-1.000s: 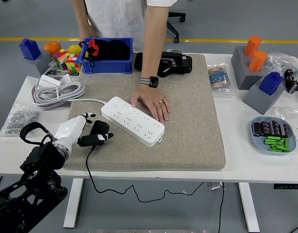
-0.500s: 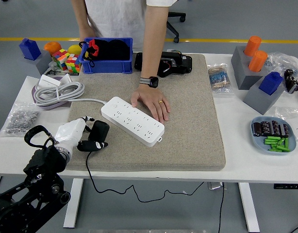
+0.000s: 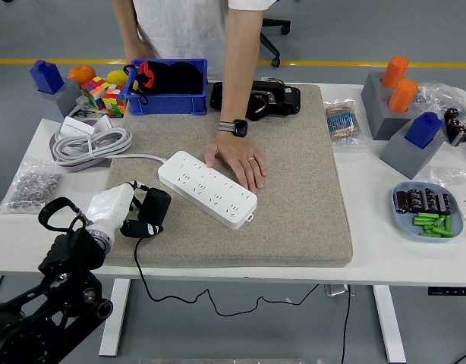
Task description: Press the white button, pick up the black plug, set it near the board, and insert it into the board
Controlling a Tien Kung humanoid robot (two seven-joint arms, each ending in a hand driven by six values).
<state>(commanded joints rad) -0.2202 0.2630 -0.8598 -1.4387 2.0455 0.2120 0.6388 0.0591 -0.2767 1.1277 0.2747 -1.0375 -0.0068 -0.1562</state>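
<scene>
A white table (image 3: 294, 269) is seen covered at its middle by one grey felt mat (image 3: 294, 197), on which one long white power strip (image 3: 208, 188) lies slantwise; one hand of a person (image 3: 237, 160) at the far side is pressed flat on the mat, touching the strip's far edge. One black plug (image 3: 152, 208) with a trailing black cable (image 3: 172, 292) is gripped by the white left robot hand (image 3: 111, 210) at the mat's near-left corner, just beside the strip's left end; fingers are curled around it. Two orange cylinders (image 3: 400, 83) and one blue crate (image 3: 168, 87) are set further back.
</scene>
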